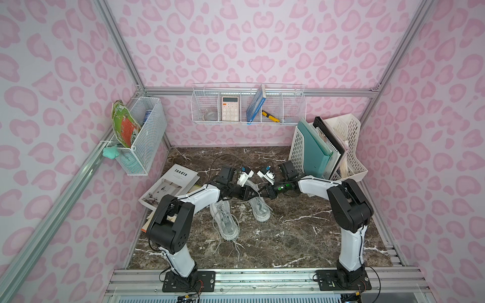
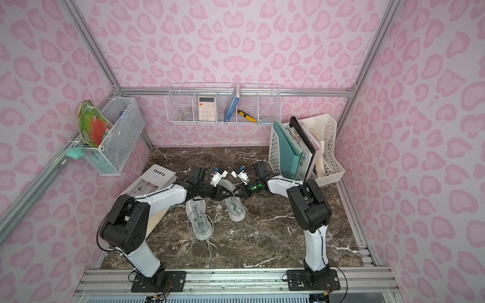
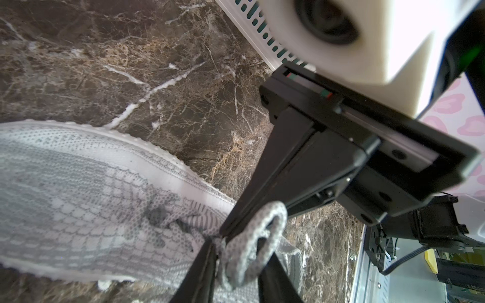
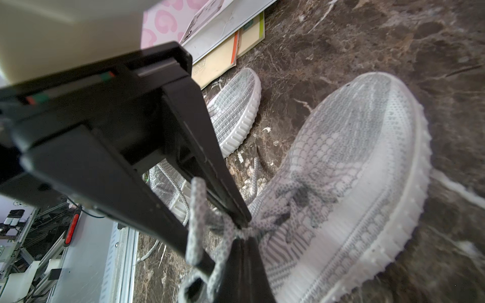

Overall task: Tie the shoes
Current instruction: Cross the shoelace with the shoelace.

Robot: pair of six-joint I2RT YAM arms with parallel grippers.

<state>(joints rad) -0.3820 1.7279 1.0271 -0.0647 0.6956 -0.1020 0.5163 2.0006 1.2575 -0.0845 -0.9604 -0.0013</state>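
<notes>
L gripper (image 3: 241, 251) jaws part-open, grey speckled lace loop (image 3: 273, 210) loose btwn them. R gripper (image 4: 242, 238) jaws shut at loop's base, prob pinching it, atop light grey knit sneaker (image 4: 341, 170)

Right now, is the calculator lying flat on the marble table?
No, the calculator stands upright in the white wire basket hung on the back wall.

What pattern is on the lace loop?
Lace loop: pale grey, dark speckles; best in left wrist view.

Bright, even light; fairly sharp wrist close-ups.
</notes>
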